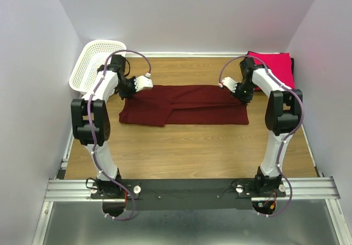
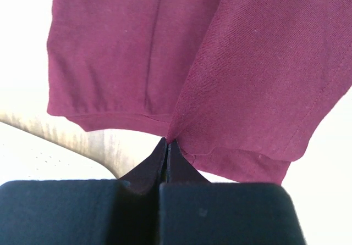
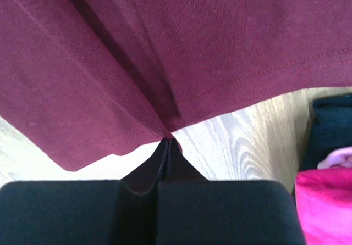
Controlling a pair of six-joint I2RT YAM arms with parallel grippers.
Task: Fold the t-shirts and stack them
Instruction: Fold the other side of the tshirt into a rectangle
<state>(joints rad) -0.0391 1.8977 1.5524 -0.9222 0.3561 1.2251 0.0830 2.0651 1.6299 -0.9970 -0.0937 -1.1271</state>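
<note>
The dark maroon t-shirt (image 1: 184,105) lies as a long folded band across the middle of the wooden table. My left gripper (image 1: 130,87) is shut on the middle of its left end; the left wrist view shows the maroon cloth (image 2: 220,63) pinched at the fingertips (image 2: 159,157). My right gripper (image 1: 241,93) is shut on the middle of its right end; the cloth (image 3: 137,53) is pinched there too. A folded bright pink-red t-shirt (image 1: 273,67) lies at the far right, with a black one (image 3: 333,127) showing at its edge under it.
A white plastic mesh basket (image 1: 97,62) stands at the far left corner, just behind my left arm. White walls close the table on three sides. Bare wood (image 1: 187,151) lies between the shirt and the arm bases.
</note>
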